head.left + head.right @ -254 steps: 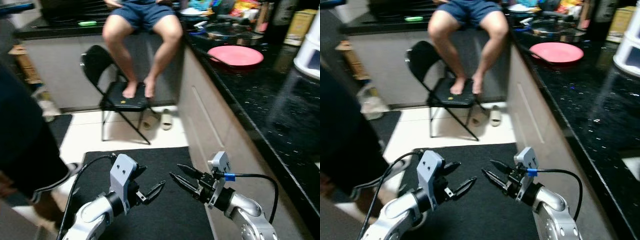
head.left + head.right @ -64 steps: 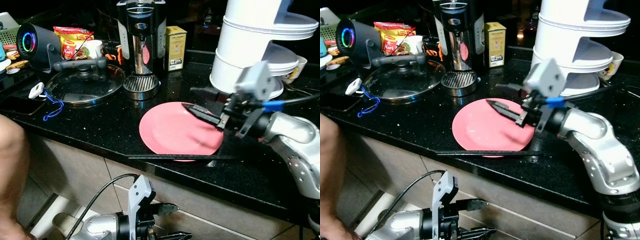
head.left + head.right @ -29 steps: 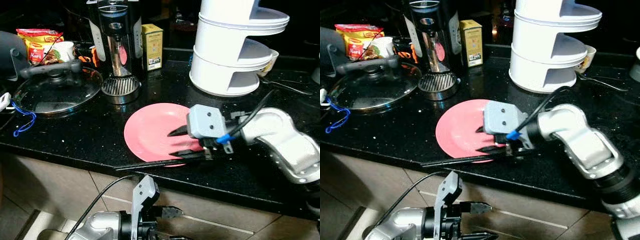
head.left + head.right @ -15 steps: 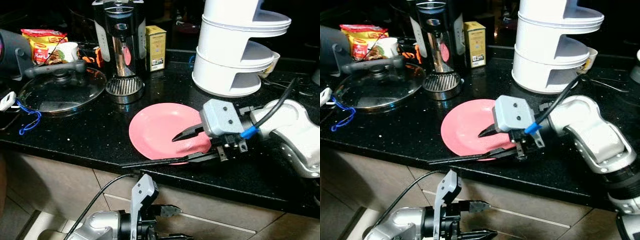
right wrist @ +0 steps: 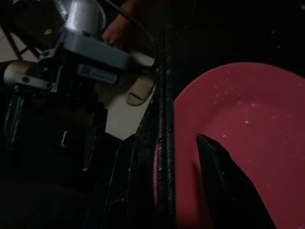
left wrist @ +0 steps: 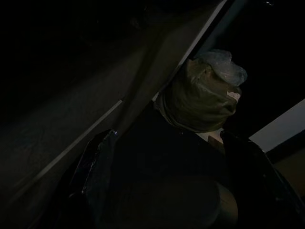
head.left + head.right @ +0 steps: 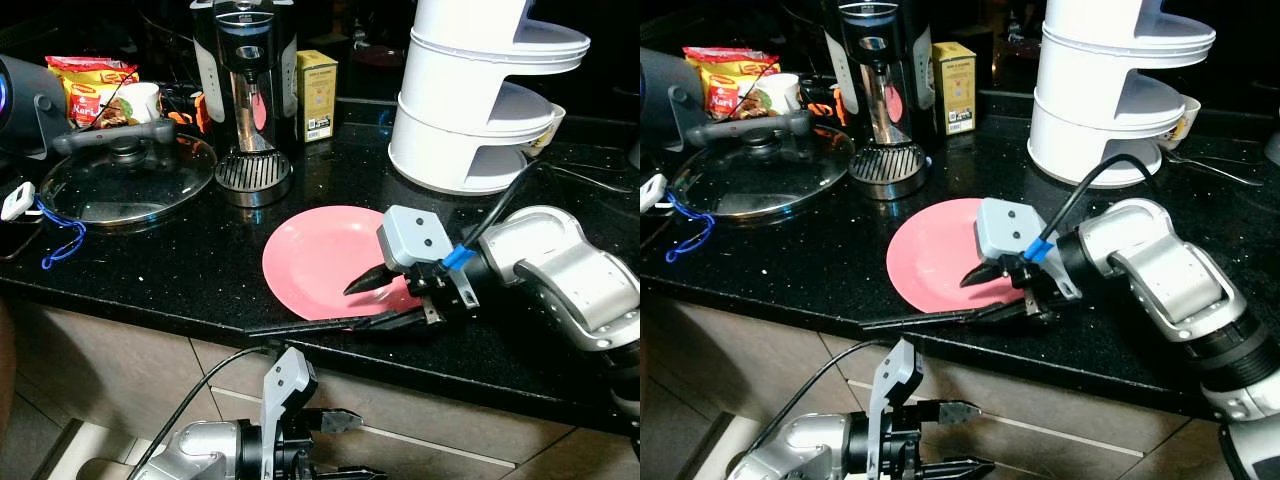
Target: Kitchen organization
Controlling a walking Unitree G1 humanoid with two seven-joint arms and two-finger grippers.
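A flat round pink plate (image 7: 325,258) is located on the glossy black stone surface (image 7: 190,270), close to the near edge, with its near rim reaching that edge. The right hand (image 7: 372,300) is positioned at the near right part of the plate. Its two black fingers are parted: the upper finger (image 7: 366,280) is seen over the plate's top face, and the lower finger (image 7: 385,321) is seen along the near edge of the surface, below the plate rim. In the right wrist view the rim of the plate (image 5: 238,143) is shown between the two fingers; whether either finger touches the plate cannot be told, and no closed grasp is seen.

The left hand (image 7: 340,445) is held low, in front of the cabinet face below the surface, with its fingers parted and nothing between them. The left wrist view is very dark; a rounded bundle wrapped in greenish material (image 6: 202,95) can be made out.

Just beyond the plate, to the left, a black and chrome coffee machine (image 7: 245,90) is placed, with a small yellow box (image 7: 316,82) beside it on the right. Further left, a round glass pan lid with a black knob (image 7: 125,178) is laid flat on the surface. To the far right of the plate, a white tiered plastic stand (image 7: 485,95) is placed. At the far left, a yellow and red snack packet (image 7: 85,85) is seen behind a white mug (image 7: 140,100).
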